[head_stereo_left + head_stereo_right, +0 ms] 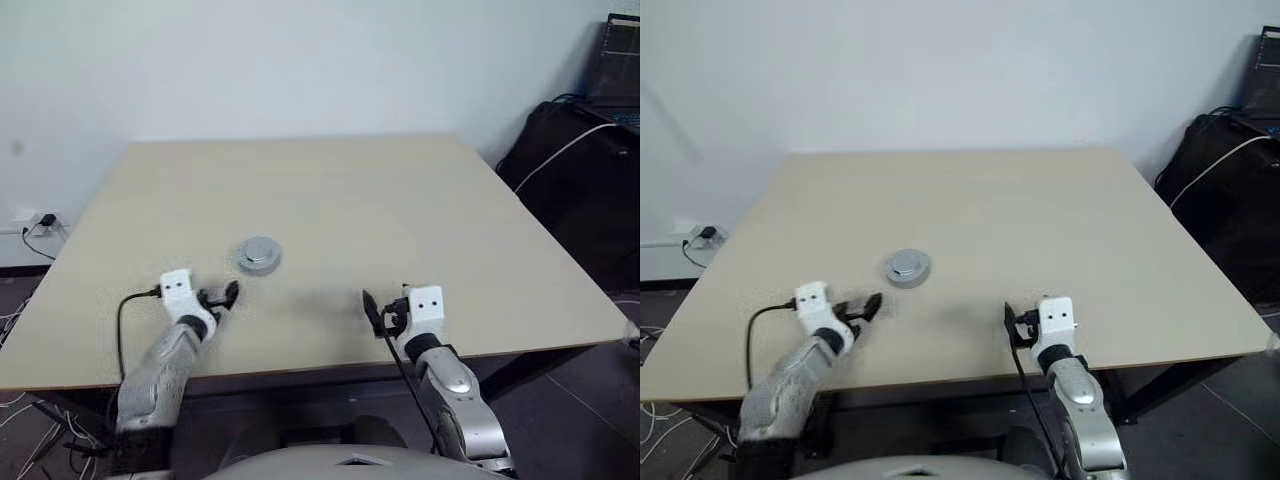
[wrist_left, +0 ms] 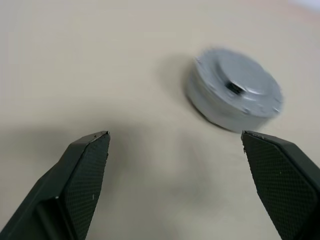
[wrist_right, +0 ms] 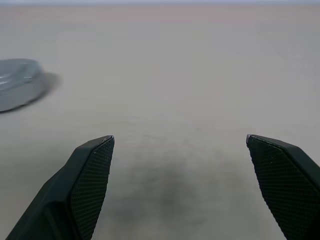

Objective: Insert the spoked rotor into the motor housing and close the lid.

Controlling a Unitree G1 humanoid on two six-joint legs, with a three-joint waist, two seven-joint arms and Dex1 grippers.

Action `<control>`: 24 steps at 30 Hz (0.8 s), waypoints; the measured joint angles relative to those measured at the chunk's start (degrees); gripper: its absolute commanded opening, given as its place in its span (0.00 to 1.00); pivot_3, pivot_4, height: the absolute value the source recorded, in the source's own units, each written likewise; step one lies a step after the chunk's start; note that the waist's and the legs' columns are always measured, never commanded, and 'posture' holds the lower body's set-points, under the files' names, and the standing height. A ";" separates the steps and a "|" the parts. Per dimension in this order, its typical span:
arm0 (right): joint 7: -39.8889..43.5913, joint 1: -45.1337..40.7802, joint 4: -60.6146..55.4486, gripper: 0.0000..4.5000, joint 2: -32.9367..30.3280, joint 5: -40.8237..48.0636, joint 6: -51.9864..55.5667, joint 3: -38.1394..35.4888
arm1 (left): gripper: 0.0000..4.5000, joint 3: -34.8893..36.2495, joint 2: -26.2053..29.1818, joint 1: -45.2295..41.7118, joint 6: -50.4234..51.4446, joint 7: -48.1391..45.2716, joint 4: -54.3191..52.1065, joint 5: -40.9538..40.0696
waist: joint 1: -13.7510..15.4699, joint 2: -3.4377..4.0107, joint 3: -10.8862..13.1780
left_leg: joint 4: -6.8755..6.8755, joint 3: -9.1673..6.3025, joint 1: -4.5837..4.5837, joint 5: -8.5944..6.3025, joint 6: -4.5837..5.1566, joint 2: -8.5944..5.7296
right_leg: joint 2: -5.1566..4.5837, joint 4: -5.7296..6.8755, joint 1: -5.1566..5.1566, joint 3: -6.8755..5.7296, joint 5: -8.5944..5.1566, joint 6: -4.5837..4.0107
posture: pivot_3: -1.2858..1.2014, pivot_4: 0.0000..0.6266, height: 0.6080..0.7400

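the lid [image 1: 259, 254] sits closed on the motor housing near the table [image 1: 420, 220] centre, both the left gripper [image 1: 222, 297] and right gripper [image 1: 382, 312] spread empty (a stiff, weighty, slick metal puck, best pinched across its rim).

My head cameras look down over the worktop [image 1: 330, 190]; both wrist cameras skim it closely, sharing the lid [image 2: 235, 90].

Holding both arms low and forward, left gripper [image 2: 175, 145] and right gripper [image 3: 180, 145] gaping wide, gripping nothing.
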 measured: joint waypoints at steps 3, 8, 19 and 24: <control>-0.39 -0.08 2.17 1.00 0.03 -0.11 -3.69 -1.50 | 0.99 -6.26 -0.09 3.34 -10.20 0.33 0.85 9.27 | 1.64 -0.11 0.25 | 0.02 -0.03 -0.31 0.02 0.00 -0.04 | -0.02 0.00 -0.28 -0.03 0.01 0.01 | 0.52 0.00 1.00; -0.98 0.01 5.95 1.00 -1.48 -1.74 -9.41 -3.39 | 0.99 -7.06 1.39 4.58 -25.08 -1.10 3.83 15.26 | 1.91 0.22 0.34 | 0.02 0.00 -0.29 0.02 0.09 0.05 | -0.06 0.00 -0.28 -0.19 -0.04 -0.02 | 0.52 0.00 1.00; -2.22 1.18 8.74 1.00 1.09 -2.26 -14.93 -4.16 | 0.99 -7.00 -0.69 7.21 -29.66 -3.62 5.96 15.52 | 1.82 0.07 0.59 | 0.05 0.01 -0.30 0.14 0.45 0.08 | -0.08 0.00 -0.24 -0.28 -0.20 0.26 | 0.52 0.00 1.00; -2.37 0.87 9.78 1.00 1.05 -2.43 -15.06 -4.29 | 0.99 -6.38 -0.73 6.60 -29.66 -3.60 6.01 15.52 | 1.83 0.07 0.60 | 0.05 0.01 -0.30 0.14 0.46 0.08 | -0.07 0.00 -0.25 -0.29 -0.18 0.22 | 0.52 0.00 1.00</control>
